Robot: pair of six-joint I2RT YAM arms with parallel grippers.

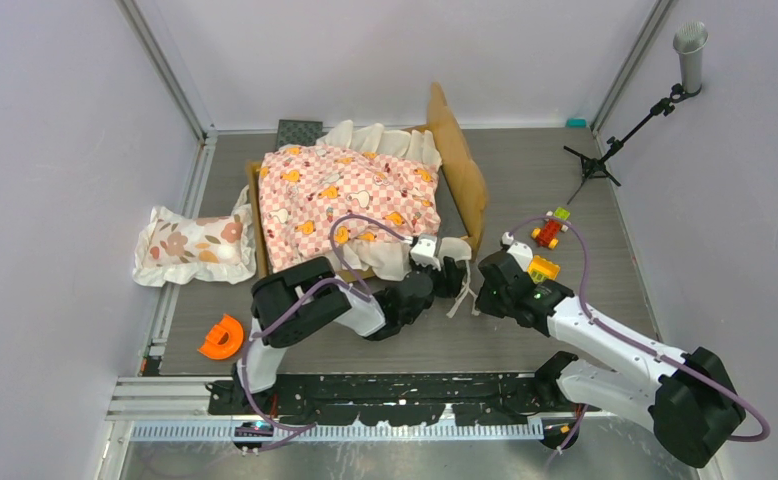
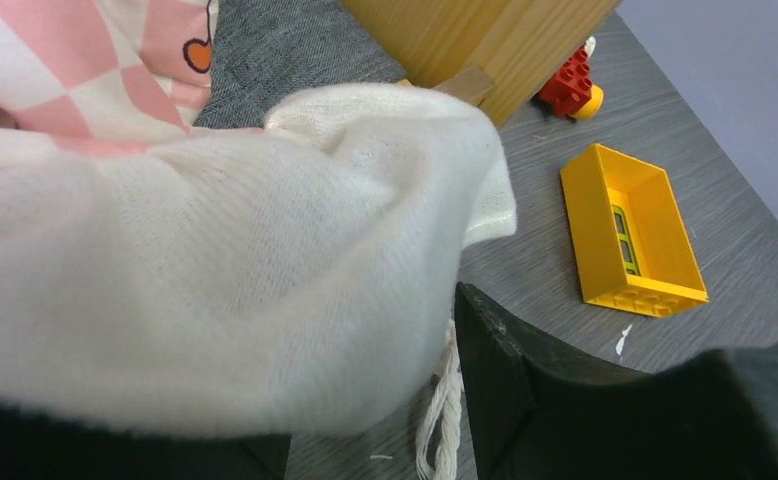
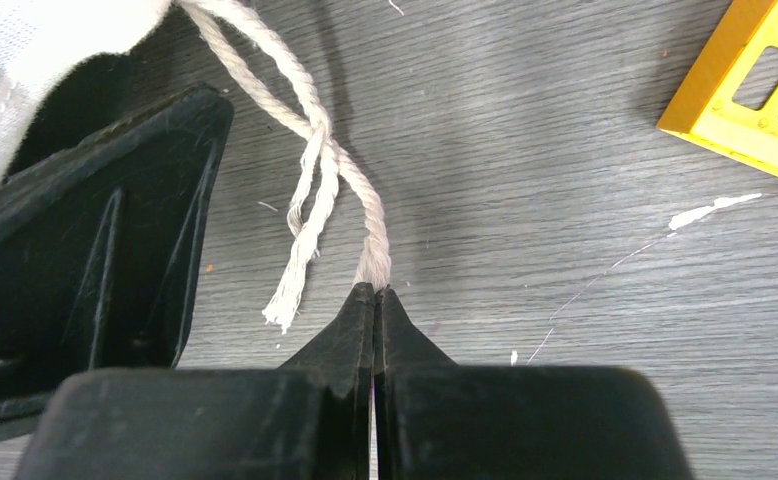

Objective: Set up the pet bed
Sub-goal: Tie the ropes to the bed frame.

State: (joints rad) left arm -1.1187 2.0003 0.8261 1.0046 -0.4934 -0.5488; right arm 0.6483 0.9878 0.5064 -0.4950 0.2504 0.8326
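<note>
We see the left pincer (image 1: 455, 275) parted under the white ruffle (image 2: 265, 250), the right pincer (image 3: 375, 292) clamped on the twisted cord (image 3: 350, 190) beside the pet bed (image 1: 462, 172).

Lab: panelled enclosure (image 1: 55, 150), microphone stand (image 1: 633, 122).

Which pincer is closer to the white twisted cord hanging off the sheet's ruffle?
Right. The right pincer is shut on the end of the white twisted cord. The left pincer stands open just beside that cord, under the sheet's white ruffle.
</note>
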